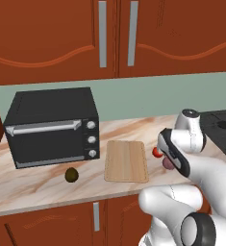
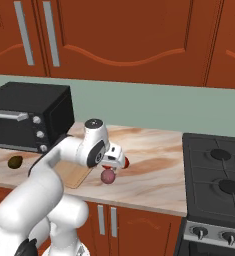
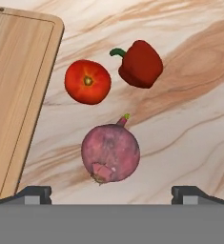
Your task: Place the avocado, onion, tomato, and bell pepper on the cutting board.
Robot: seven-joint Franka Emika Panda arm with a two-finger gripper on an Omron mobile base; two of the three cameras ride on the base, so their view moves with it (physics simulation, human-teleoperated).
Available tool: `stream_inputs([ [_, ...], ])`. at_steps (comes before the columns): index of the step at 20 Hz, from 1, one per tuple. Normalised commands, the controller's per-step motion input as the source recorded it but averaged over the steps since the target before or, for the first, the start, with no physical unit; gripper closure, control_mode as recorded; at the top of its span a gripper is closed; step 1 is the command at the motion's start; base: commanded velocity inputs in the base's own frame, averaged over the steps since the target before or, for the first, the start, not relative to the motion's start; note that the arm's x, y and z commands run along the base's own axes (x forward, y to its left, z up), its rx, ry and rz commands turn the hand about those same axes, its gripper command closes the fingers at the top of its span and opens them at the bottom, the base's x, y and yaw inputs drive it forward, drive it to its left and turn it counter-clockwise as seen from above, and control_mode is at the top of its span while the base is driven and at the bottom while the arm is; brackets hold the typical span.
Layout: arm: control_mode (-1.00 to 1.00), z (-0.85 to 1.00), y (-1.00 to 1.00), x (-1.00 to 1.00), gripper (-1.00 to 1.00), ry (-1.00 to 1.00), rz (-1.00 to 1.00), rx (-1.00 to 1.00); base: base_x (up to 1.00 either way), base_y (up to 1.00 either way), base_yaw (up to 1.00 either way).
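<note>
Tool spread wide above onion on bench. Tomato and bell pepper just beyond, right of bare cutting board. Avocado far left (by black oven).

Bare cutting board; at its 3 o'clock lie tomato, bell pepper, purplish onion; avocado at 9.

On the counter, the avocado lies left of the cutting board; tomato, bell pepper and onion right.
</note>
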Motion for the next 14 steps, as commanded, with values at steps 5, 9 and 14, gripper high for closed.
stream_inputs([
  [5, -1.00, -0.29, 0.00, 0.06, -1.00, 0.00, 0.00, 0.00, 0.00, 0.00, 0.00],
  [9, -1.00, -0.23, 0.00, 0.15, -1.00, 0.00, 0.00, 0.00, 0.00, 0.00, 0.00],
  [14, -1.00, -0.17, -0.02, 0.28, -1.00, 0.00, 0.00, 0.00, 0.00, 0.00, 0.00],
])
